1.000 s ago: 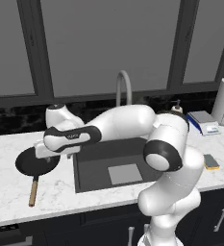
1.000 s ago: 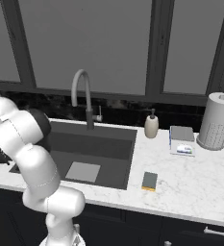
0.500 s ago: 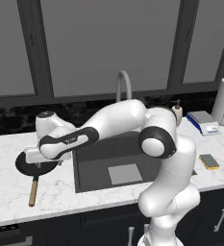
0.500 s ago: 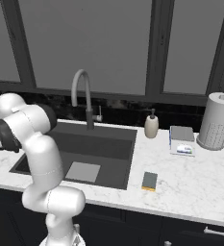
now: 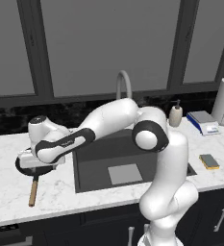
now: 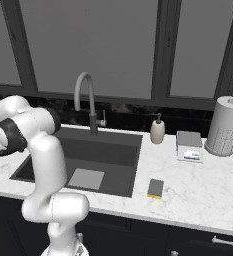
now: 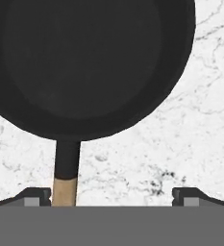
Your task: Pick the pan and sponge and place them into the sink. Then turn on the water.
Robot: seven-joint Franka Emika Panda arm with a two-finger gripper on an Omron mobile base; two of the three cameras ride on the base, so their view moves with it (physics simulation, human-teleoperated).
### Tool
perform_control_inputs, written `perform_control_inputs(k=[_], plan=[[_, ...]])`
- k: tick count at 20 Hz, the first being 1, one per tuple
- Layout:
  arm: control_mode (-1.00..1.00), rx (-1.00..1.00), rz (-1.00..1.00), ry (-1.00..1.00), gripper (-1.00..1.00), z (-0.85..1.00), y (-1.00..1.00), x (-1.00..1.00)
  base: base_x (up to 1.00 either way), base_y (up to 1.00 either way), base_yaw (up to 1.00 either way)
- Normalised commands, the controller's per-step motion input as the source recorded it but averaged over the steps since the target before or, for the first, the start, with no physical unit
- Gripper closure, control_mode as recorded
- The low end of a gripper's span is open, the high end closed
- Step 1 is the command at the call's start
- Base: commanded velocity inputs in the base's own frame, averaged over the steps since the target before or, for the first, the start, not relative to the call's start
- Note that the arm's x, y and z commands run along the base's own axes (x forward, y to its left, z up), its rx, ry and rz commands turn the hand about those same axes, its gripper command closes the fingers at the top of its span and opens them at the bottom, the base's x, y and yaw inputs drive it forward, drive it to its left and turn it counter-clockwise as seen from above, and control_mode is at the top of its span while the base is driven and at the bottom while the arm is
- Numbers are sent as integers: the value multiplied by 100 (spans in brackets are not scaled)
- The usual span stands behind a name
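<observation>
Over the last second I swung the arm left and lowered it; the claw (image 7: 111, 194) now hovers low over the pan (image 7: 89, 67) on the worktop (image 7: 180, 144) left of the sink (image 5: 128, 158). Approach nearly done, no grasp yet. Claw fully open, empty. Handle sits just inside its left fingertip (image 7: 34, 196), off-centre.
</observation>
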Motion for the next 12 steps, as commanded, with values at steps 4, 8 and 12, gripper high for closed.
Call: perform_control_inputs(k=[4,8,12], plan=[[-100,0,0,0,-100,-23,20,-2,0,0,0],[-100,0,0,0,-100,-21,22,-1,0,0,0],[-100,0,0,0,-100,-26,23,0,0,0,0]])
